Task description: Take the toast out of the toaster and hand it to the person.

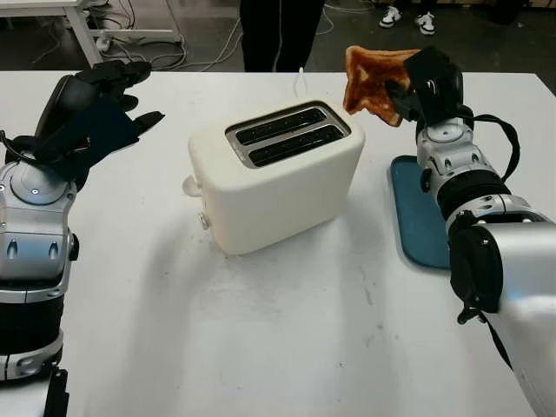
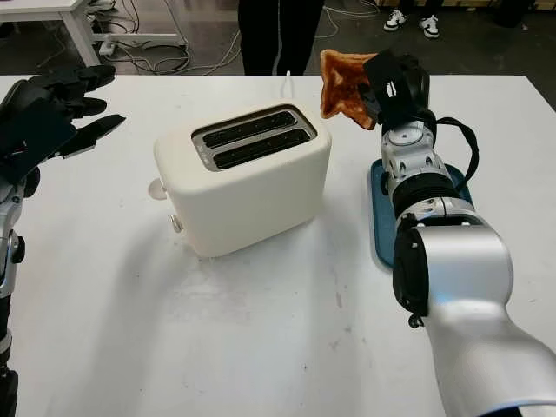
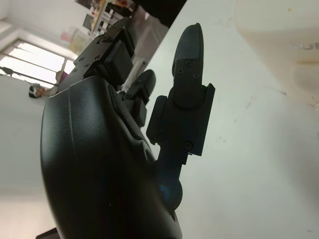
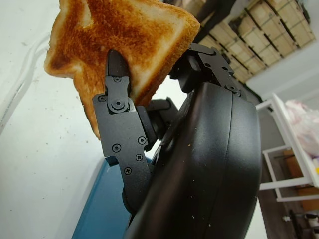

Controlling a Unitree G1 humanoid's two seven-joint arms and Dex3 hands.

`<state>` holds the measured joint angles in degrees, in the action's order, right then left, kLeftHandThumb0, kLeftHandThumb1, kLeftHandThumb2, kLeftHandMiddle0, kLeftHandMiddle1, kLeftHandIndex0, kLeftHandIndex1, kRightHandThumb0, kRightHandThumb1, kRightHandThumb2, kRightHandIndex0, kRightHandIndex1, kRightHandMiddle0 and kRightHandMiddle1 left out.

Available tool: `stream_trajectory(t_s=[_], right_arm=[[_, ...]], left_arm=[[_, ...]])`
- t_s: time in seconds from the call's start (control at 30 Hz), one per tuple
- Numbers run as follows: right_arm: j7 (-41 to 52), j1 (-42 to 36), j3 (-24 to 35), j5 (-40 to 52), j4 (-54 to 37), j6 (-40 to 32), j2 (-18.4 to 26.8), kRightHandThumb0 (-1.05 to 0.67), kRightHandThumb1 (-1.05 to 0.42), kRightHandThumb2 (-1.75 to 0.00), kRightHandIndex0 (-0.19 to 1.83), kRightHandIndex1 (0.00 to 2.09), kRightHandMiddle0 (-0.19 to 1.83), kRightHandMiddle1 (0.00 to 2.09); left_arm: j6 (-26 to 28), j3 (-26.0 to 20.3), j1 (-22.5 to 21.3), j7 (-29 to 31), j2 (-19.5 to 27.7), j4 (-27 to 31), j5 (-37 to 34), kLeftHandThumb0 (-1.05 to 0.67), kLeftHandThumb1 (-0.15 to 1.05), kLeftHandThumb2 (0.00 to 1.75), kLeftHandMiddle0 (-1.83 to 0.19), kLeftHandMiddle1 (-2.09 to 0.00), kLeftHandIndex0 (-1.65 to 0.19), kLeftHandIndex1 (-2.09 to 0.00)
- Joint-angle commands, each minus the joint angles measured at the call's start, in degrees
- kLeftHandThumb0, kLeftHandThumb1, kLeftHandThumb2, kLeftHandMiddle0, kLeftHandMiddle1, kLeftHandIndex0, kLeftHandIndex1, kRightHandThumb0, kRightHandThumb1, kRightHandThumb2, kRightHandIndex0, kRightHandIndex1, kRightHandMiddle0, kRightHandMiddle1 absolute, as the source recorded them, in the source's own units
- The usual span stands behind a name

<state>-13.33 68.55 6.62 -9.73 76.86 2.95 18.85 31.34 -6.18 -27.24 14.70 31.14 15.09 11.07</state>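
A browned slice of toast (image 1: 372,80) is held in the air, above the table and to the right of the toaster, by my right hand (image 1: 408,91), whose fingers are shut on its lower right part. The right wrist view shows a black finger (image 4: 115,79) pressed against the toast (image 4: 119,35). The white toaster (image 1: 278,178) stands mid-table with both slots dark. My left hand (image 1: 104,109) is open, raised over the table's left side, apart from the toaster. A person's dark legs (image 1: 278,35) stand beyond the far table edge.
A teal tray (image 1: 419,217) lies flat on the white table under my right forearm. A white cord (image 1: 301,80) runs from behind the toaster to the far edge. Beyond the table are cables on the floor and another person's shoes (image 1: 407,17).
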Motion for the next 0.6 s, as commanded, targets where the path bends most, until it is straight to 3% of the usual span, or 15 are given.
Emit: stream_trajectory(t_s=[0.0,0.57], right_arm=[[0.19,-0.67,0.25,0.19,0.04,1.13,-0.28,-0.19,-0.92,-0.3,0.79,1.75,0.41,1.75],[0.55,-0.59,-0.03,-0.04,0.1,0.23,-0.37,-0.18,-0.92,-0.31,0.77,1.75,0.41,1.75]], left_arm=[[0.1,-0.1,0.21,0.02,0.37,0.74,0.13,-0.47,0.92,0.29,-0.33,-0.45,-0.48,0.0],[-0.43,0.12,0.18,0.19,0.7,0.48,0.41,-0.45,0.92,0.3,-0.32,-0.44,-0.48,-0.01]])
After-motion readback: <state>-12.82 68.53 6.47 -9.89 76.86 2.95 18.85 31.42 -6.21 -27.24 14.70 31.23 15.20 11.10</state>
